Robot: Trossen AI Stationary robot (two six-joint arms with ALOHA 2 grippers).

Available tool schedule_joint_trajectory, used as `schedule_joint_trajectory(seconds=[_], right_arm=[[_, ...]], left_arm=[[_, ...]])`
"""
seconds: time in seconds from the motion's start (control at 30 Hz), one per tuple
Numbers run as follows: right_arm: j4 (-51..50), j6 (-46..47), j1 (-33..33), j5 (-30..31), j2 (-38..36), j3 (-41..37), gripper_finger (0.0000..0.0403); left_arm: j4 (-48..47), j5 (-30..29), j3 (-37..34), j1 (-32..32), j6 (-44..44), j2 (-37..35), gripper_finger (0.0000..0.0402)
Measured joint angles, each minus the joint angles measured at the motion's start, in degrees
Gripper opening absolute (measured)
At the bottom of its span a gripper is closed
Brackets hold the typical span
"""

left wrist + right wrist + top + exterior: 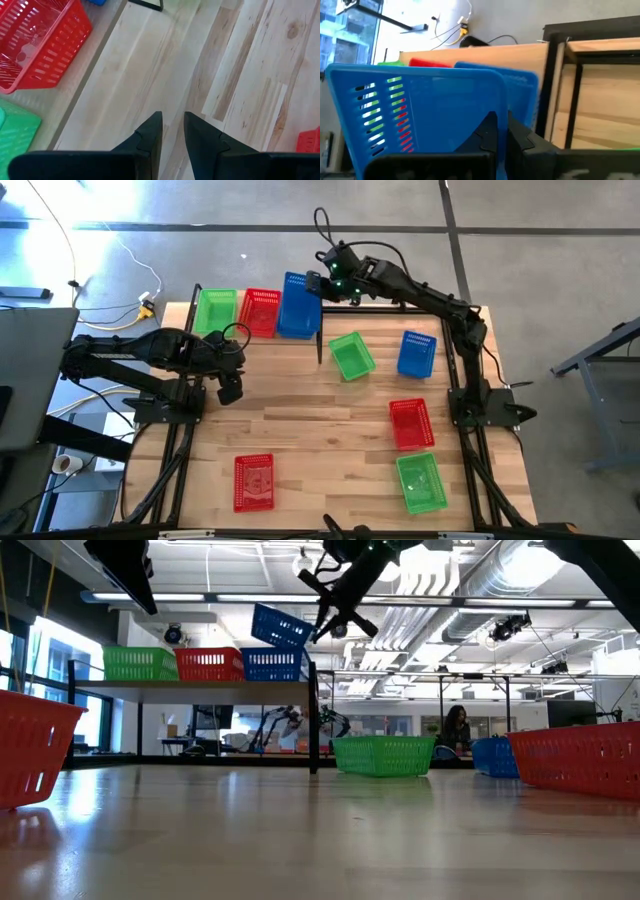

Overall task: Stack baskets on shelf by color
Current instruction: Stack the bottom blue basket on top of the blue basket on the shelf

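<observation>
The shelf stands at the table's far left and carries a green basket, a red basket and a blue basket side by side on their bottoms. My right gripper is shut on a second blue basket, held tilted in the air just above the blue one on the shelf. My left gripper hovers over the table's left part, fingers nearly together and holding nothing. Five more baskets rest on the tabletop. My right gripper pinches the blue basket's wall at its rim, at the end toward the table's right, one finger on each face. The fingers reach in slanting down from the right. The basket is lifted clear, tilted, above the shelf's blue basket.
On the tabletop sit a green basket, a blue basket, a red basket, a green basket and a red basket. The shelf's black post stands near the middle green basket. Bare wood lies mid-table.
</observation>
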Motion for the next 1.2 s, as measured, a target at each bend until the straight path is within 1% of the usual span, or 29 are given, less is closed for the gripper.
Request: schedule_joint_trajectory(seconds=[0.1,0.3,0.4,0.93,1.03,1.2], right_arm=[[0.03,0.0,-0.86,-1.8,0.04,0.0,0.0],[-0.7,-0.46,-1.0,-2.47,0.74,0.0,0.0],[-1.18,-0.51,-1.0,-3.86,0.92,0.0,0.0],[-1.31,-1.92,-1.39,-3.65,1.25,0.0,0.0001],[-1.31,-1.99,-1.39,-3.65,1.25,0.0,0.0011],[-1.29,-1.98,-1.39,-3.65,1.25,0.0,0.0049]], left_arm=[[0.0,0.0,0.0,0.0,-0.1,0.0,0.0071],[0.0,-0.07,0.0,0.0,-0.1,0.0,0.0071],[0.0,-0.13,0.0,0.0,-0.09,0.0,0.0071],[0.0,-0.14,0.0,0.0,-0.08,0.0,0.0071],[0.0,-0.15,0.0,0.0,-0.08,0.0,0.0071],[0.0,-0.15,0.0,0.0,-0.08,0.0,0.0071]])
